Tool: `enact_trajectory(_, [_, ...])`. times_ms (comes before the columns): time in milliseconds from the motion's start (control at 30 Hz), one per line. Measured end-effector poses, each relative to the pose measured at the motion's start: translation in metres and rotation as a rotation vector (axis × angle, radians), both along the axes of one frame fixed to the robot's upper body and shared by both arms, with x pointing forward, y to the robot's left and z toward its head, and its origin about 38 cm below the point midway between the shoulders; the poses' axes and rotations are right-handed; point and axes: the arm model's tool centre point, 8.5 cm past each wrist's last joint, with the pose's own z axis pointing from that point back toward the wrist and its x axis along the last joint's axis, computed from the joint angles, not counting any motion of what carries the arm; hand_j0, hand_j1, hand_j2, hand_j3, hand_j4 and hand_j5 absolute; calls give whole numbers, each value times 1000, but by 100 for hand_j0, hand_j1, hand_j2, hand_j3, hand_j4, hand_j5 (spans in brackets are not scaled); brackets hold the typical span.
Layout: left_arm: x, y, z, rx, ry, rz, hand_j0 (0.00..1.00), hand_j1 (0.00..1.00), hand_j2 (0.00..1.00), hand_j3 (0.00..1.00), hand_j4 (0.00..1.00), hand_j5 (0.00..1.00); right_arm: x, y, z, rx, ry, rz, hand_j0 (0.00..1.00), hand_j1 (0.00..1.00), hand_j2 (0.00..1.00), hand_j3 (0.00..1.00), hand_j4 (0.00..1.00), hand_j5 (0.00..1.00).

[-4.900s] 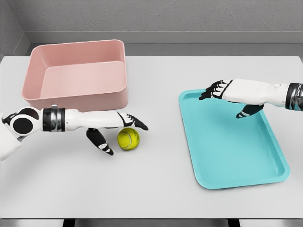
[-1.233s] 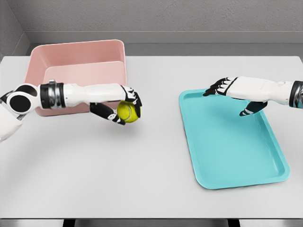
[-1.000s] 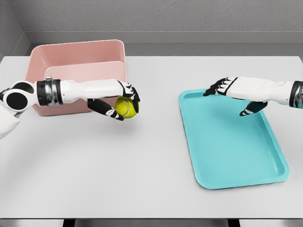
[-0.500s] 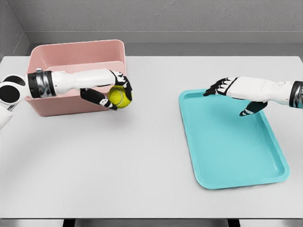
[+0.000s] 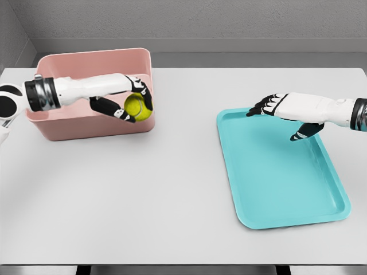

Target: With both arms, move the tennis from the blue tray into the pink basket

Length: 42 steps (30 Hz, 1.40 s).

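Observation:
A yellow-green tennis ball (image 5: 137,106) sits in my left hand (image 5: 131,102), whose fingers are curled around it. The hand holds it in the air over the near right corner of the pink basket (image 5: 69,127), at about rim height. The blue tray (image 5: 281,172) lies on the right of the table with nothing in it. My right hand (image 5: 281,117) hovers open over the tray's far end, fingers spread and holding nothing.
The grey table (image 5: 172,195) carries only the basket at the far left and the tray at the right. A dark wall runs along the table's far edge.
My left hand closed on the ball, lifted it off the table in front of the basket and carried it up and left over the near wall. The right hand stayed put.

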Motion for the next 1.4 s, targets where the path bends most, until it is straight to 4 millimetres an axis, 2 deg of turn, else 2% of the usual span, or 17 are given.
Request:
enact_trajectory(967, [17,31,7,-13,-6,109,52,52,52,52,52,52,0,-1,0,0,1,-2,100,100,100,100,100,100])
enact_trajectory(1400, [29,54,6,-11,7,187,52,52,52,52,52,52,0,3,-2,6,3,4,100,100,100,100,100,100])
